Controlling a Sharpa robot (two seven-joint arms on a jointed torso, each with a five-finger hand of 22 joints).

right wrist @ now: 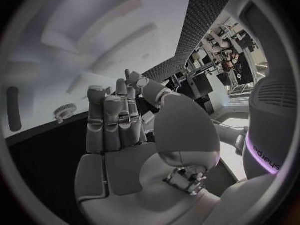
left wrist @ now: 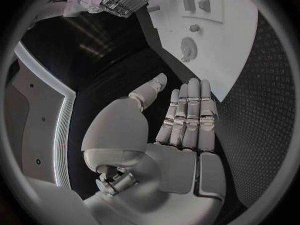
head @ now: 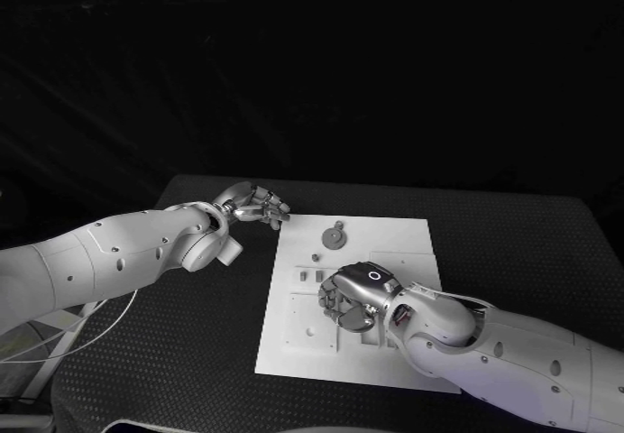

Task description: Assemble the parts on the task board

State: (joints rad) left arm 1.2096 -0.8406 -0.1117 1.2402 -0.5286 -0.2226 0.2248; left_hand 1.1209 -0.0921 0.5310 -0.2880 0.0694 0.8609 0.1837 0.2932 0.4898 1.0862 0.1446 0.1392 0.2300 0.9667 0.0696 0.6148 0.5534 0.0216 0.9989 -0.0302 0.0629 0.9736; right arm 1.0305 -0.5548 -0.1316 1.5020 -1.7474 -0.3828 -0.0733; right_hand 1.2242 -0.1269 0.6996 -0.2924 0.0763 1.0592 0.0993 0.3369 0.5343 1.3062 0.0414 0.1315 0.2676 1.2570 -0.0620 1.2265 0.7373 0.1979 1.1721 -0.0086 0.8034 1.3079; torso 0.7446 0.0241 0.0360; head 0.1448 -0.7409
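The silver many-fingered right hand (head: 353, 296) covers the middle of the white rectangular task board (head: 403, 239), hiding whatever lies under it. Small grey parts (head: 315, 270) near the board's left edge can be told apart.

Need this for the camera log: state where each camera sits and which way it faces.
Head view: on the head, looking down at the task board; both arms show.
Left wrist view: behind the left hand, facing the board's round grey part.
Right wrist view: behind the right hand, close over the board.
Shared: all three show the board.
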